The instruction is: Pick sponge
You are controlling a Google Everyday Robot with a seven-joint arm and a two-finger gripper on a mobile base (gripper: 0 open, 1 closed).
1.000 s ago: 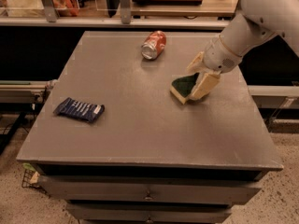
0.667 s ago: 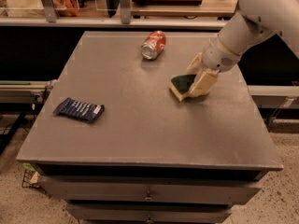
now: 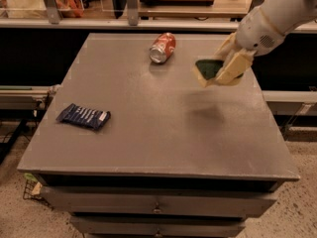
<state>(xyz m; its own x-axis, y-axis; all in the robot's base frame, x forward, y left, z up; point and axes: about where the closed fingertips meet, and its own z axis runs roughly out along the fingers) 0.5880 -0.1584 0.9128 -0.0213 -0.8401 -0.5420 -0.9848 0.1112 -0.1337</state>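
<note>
The sponge [image 3: 207, 69], dark green on top with a pale yellow base, hangs in the air above the right rear part of the grey table [image 3: 158, 138], tilted, with its shadow on the tabletop below. My gripper [image 3: 225, 66] comes in from the upper right on a white arm and is shut on the sponge, its cream fingers [image 3: 233, 67] clamped on the sponge's right side.
A red soda can [image 3: 162, 47] lies on its side at the table's rear middle, left of the sponge. A dark blue snack wrapper [image 3: 84, 116] lies near the left edge. A shelf with clutter runs behind the table. Drawers are below the front edge.
The gripper has lifted the sponge off the tabletop; it rested on the table before and now hangs above it with a shadow beneath.
</note>
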